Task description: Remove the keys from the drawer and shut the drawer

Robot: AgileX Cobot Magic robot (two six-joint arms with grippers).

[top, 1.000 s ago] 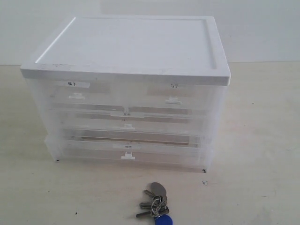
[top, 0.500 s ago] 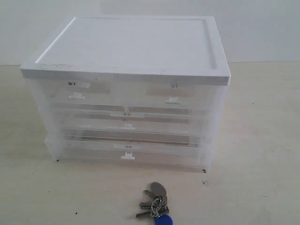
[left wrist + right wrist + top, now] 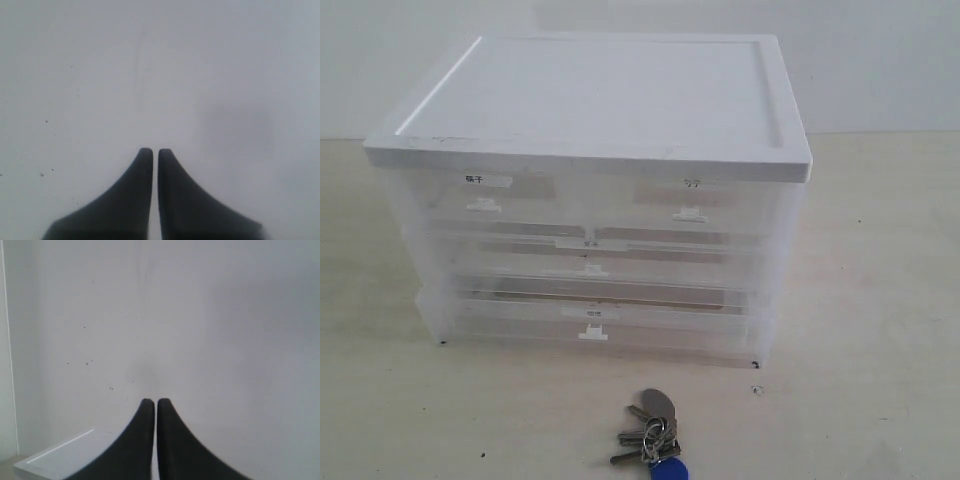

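The keys [image 3: 653, 439] lie on the table in front of the cabinet: silver keys on a ring, an oval grey tag and a blue fob at the frame's lower edge. The drawer [image 3: 705, 205] with the faint scribbled label sits at the cabinet's top right, pushed in flush with its neighbours. Neither arm shows in the exterior view. My left gripper [image 3: 151, 150] is shut, empty, facing a blank pale wall. My right gripper [image 3: 151, 401] is shut too, with nothing between its fingers.
The clear plastic cabinet [image 3: 590, 190] has a white top [image 3: 600, 95], a bold-labelled drawer [image 3: 480, 195] at top left and two full-width drawers [image 3: 590, 260] below. A white corner [image 3: 65, 452], seemingly the cabinet top, shows in the right wrist view. Beige tabletop [image 3: 880, 300] surrounds it.
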